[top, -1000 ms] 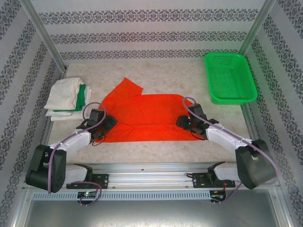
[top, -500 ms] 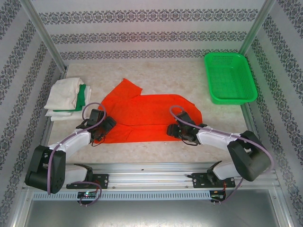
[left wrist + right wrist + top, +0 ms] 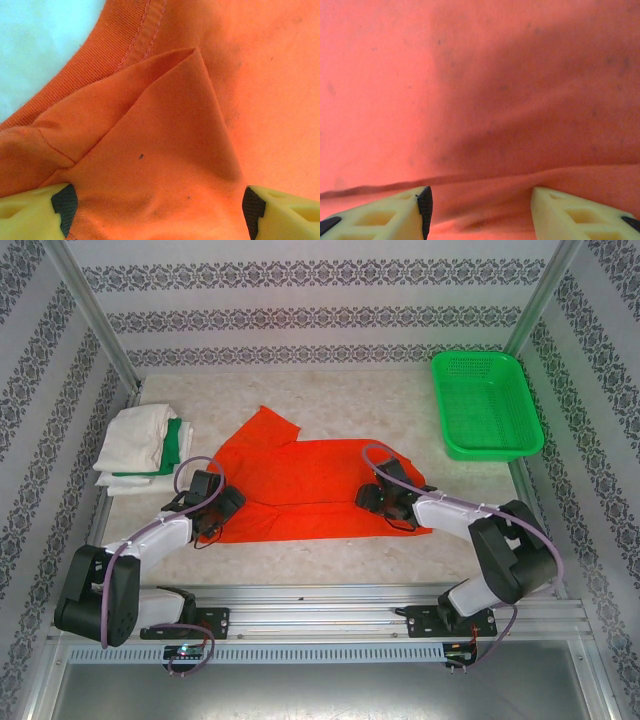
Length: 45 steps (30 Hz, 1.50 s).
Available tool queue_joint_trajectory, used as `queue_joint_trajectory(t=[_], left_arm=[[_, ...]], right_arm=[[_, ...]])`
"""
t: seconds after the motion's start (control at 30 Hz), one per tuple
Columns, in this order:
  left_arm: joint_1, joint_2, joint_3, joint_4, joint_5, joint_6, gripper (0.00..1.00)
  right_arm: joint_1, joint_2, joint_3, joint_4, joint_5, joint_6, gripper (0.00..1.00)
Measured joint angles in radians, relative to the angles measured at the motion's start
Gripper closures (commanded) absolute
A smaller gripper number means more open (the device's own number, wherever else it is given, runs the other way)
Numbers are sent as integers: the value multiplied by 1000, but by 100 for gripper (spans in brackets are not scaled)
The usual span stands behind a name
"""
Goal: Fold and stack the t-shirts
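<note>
Top external view: wallpaper [image 3: 320, 320] with dark floral bands on pale stripes closes in three sides, and slanted metal posts [image 3: 95, 315] stand at the back corners. The table [image 3: 340, 400] is a pale, faintly mottled slab with an aluminium rail [image 3: 320, 605] along its near edge.

The orange-red t-shirt [image 3: 310, 485] lies spread flat near the middle of the table, its body a wide rectangle. One sleeve points toward the back left and the right end is turned over in a soft crease. At the back right corner sits a rigid green mesh basket [image 3: 485, 410], rectangular with rounded corners. At the left edge rests a stack of folded off-white t-shirts [image 3: 135, 440] with a green t-shirt [image 3: 175, 440] showing at its right side.

The left gripper [image 3: 228, 502] rests on the shirt's left end. In the left wrist view its yellow fingers [image 3: 30, 210] stand wide apart, released, over a peaked fold of orange knit [image 3: 165, 150] beside a ribbed, double-stitched hem. The right gripper [image 3: 368, 498] sits on the shirt's right part. In the right wrist view its cream fingers [image 3: 395, 212] are spread, not clenched, with a low ridge of smooth cloth [image 3: 480, 100] running between them.
</note>
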<state>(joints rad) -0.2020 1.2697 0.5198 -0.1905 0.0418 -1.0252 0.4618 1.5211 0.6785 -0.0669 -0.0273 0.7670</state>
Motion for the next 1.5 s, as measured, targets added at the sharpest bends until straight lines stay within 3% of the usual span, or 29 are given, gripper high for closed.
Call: queue_joint_trajectory(t=[0.57, 0.83, 1.17, 1.43, 1.5], left_arm=[[0, -23, 7, -15, -1, 23, 12], [0, -10, 127, 13, -43, 72, 12], [0, 232, 208, 119, -47, 86, 11], [0, 189, 120, 145, -37, 80, 10], [0, 173, 116, 127, -38, 82, 1]], right_arm=[[-92, 128, 187, 4, -34, -113, 44], [-92, 143, 211, 9, -44, -123, 44], [-92, 135, 126, 11, -52, -119, 44], [-92, 13, -5, 18, -61, -92, 44], [-92, -18, -30, 8, -68, -83, 44]])
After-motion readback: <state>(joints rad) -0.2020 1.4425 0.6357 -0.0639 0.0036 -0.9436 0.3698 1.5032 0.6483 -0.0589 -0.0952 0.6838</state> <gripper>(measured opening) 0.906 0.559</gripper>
